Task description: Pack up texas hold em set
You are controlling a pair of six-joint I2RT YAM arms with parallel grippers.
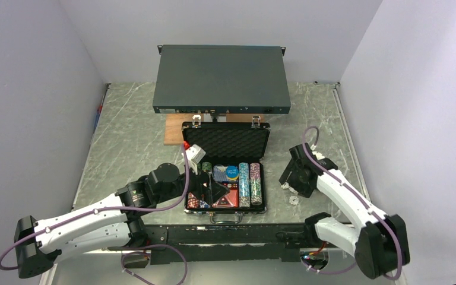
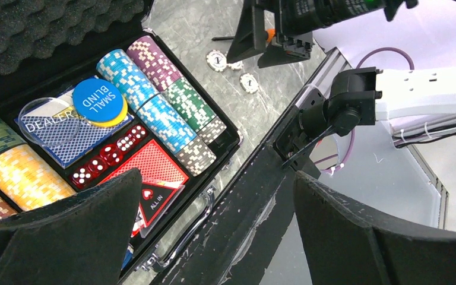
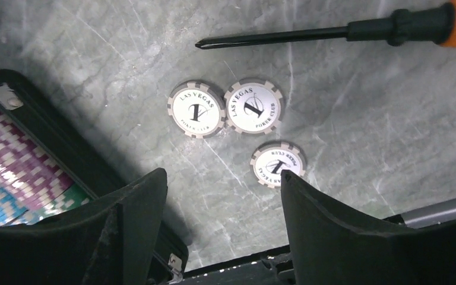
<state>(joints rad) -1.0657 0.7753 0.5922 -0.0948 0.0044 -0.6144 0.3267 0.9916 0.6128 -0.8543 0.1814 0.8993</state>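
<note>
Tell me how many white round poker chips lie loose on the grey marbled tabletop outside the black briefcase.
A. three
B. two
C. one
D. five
A: the right wrist view shows three white round poker chips lying flat on the grey marbled tabletop, between the black briefcase and the orange-handled screwdriver.

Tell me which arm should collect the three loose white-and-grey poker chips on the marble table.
Right. The open right gripper hangs directly above the white-and-grey poker chips, beside the black foam-lined case. The left gripper sits over the case's near edge, farther off.
</note>
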